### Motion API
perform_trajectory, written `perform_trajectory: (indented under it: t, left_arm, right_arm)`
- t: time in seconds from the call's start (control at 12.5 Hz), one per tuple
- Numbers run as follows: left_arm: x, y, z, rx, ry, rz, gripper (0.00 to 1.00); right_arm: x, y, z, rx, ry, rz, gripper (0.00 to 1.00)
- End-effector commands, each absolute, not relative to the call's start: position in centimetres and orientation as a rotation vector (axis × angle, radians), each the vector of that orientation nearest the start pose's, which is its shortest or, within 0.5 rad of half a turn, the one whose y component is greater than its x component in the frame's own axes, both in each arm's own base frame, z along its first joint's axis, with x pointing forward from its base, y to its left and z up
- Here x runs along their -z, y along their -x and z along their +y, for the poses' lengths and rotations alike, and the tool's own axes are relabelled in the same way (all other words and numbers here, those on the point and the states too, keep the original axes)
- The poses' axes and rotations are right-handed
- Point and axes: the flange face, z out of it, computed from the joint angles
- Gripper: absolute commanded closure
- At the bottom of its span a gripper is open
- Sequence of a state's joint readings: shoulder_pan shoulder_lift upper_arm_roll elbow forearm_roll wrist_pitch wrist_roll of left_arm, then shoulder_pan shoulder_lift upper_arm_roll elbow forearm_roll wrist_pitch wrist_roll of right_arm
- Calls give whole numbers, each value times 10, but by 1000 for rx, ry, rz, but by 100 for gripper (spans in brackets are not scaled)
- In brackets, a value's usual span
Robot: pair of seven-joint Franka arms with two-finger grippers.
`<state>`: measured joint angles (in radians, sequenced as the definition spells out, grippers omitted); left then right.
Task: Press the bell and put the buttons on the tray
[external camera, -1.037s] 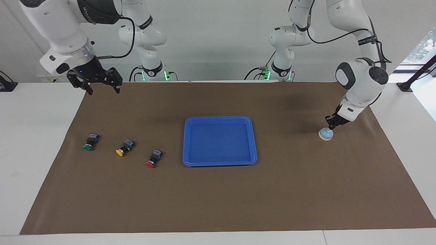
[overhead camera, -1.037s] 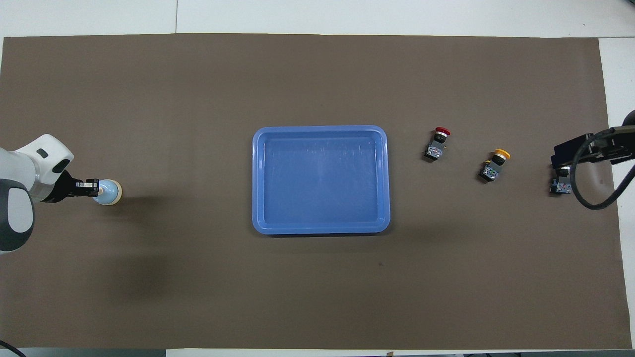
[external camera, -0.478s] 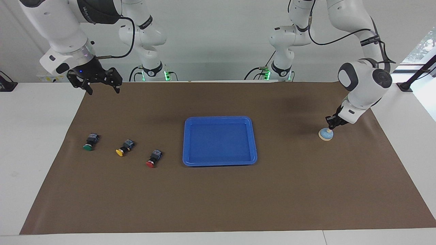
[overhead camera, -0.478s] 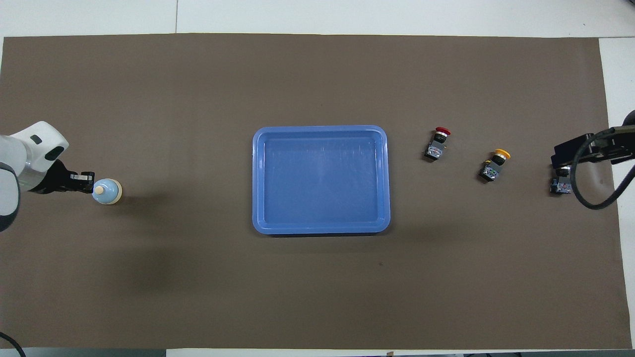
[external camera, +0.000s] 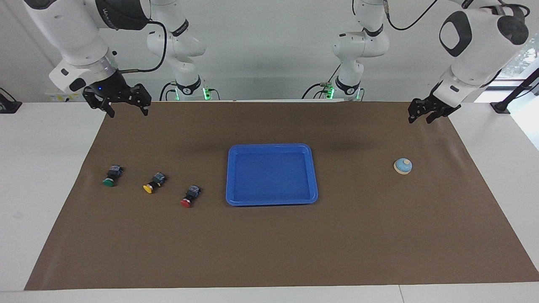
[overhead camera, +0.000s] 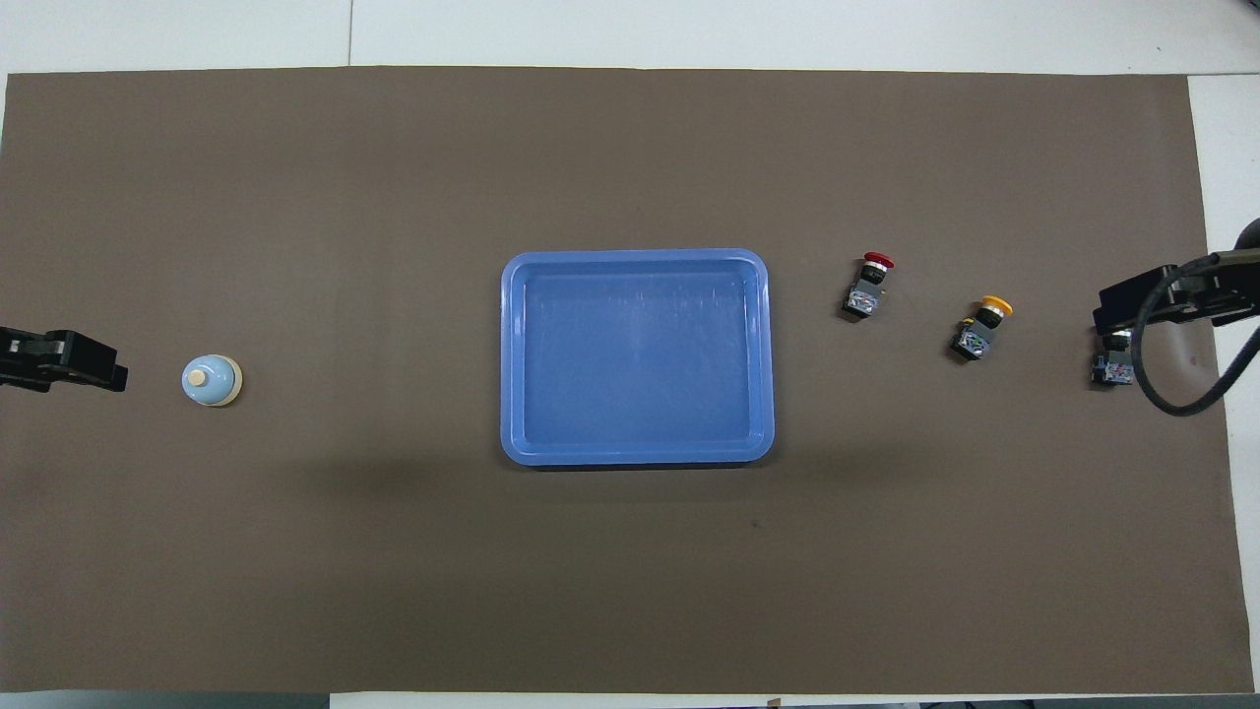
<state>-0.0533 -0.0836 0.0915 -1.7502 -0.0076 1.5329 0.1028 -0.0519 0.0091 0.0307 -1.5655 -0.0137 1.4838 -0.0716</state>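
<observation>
Left gripper (external camera: 425, 115) is up in the air over the mat's edge at the left arm's end of the counter (external camera: 50, 168), fingers spread, nothing in it. Bell (external camera: 403, 166) sits alone on the brown mat (external camera: 269, 244), apart from that gripper, w/ knob up.

Right gripper (external camera: 126, 108) hangs over the mat corner at the right arm's end, fingers spread wide, empty; arm waits.

Tray (external camera: 313, 176) lies mid-mat, nothing in it.

3 buttons in a slanted row btwn tray and right arm's end, all on their sides on the mat: red (external camera: 188, 198) nearest tray, then yellow (external camera: 153, 183), then green (external camera: 111, 176). Red is farthest from the robots, green nearest. In overhead view the right gripper partly covers green.
</observation>
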Motion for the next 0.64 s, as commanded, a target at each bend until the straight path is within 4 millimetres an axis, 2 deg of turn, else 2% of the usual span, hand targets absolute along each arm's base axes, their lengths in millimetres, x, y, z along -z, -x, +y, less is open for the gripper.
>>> perform_trajectory:
  t: [0.0, 0.16, 0.24, 0.56]
  left_arm:
    - [-592, -523, 11, -250, 3165, 23, 0]
    - [-592, -523, 8, -254, 3164, 23, 0]
    - [-599, -523, 8, -240, 3165, 24, 0]
    - [-574, -535, 5, -247, 3154, 21, 0]
  right_arm:
    - [-616, -541, -14, -154, 3130, -106, 0]
    - [-616, -541, -15, -154, 3131, -103, 0]
    - [-616, -541, -14, -154, 3130, -106, 0]
    - [-616, -541, -16, -156, 3130, -101, 0]
